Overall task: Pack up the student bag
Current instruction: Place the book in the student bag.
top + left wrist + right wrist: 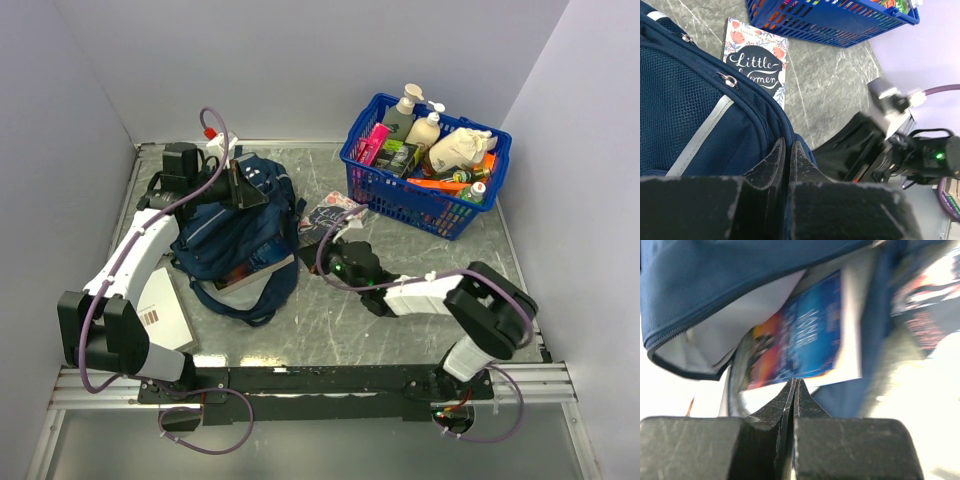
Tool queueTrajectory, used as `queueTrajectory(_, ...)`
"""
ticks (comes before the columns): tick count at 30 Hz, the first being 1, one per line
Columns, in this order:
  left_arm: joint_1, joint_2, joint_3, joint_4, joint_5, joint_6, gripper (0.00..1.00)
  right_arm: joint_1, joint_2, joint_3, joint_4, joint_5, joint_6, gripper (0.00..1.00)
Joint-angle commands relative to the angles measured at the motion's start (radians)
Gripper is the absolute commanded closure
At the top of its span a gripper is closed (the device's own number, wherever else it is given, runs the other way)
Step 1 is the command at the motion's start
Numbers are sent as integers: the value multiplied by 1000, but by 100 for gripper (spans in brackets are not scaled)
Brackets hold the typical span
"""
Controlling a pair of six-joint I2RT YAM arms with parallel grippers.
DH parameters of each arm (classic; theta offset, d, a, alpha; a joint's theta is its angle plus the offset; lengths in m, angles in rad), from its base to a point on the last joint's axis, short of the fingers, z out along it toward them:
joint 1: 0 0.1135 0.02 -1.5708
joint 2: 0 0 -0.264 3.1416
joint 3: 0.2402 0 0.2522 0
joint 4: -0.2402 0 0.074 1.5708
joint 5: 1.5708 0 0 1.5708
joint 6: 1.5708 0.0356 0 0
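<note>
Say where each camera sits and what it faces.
Top external: above, behind the bases, looking down; both arms show.
Left wrist: behind the shut left hand, in frame, facing across the backpack to a novel and basket.
Right wrist: behind the shut right hand, in frame, facing a book in the backpack's mouth.
Both wrists share the backpack.

1. A blue plastic basket (410, 205) stands at the table's far right corner, packed full.
2. Inside it: two white pump bottles (402, 108) at the back, a white pouch (460, 150) beside them, a pink box (375, 143) on the left and something orange (450, 185) along the front. The rest is too small to tell.
3. A book (757, 60) titled "Little Women" lies flat just beside the basket; it has a floral cover with a dark centre.
4. A white box (170, 300) with a brownish mark sits near the left wall.
5. Another book (810, 340) has a blue and orange cover and white page edges.
6. The table (330, 330) is grey and marbled.
</note>
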Motion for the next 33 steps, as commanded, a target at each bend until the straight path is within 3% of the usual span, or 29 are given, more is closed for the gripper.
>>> queueTrajectory(1,-13,-72,92,82,114,-1,99,-7,-30,-38,-28,123,-56,100)
queueTrajectory(12,-27,-89,113,35,148,14,99,-22,200,167,-63,22,-27,100)
queueTrajectory(23,-36,-77,122,44,152,16,99,47,303,325,-146,-70,3,100)
queueTrajectory(27,-36,-79,126,22,145,39,99,31,185,198,-169,2,-15,97)
queueTrajectory(28,-36,-80,126,19,145,42,99,30,150,161,-167,48,-29,81)
queueTrajectory(29,-36,-80,121,19,143,45,99,30,84,90,-164,68,-44,79)
queueTrajectory(33,-36,-80,110,27,145,43,99,27,-21,-17,-183,137,-38,78)
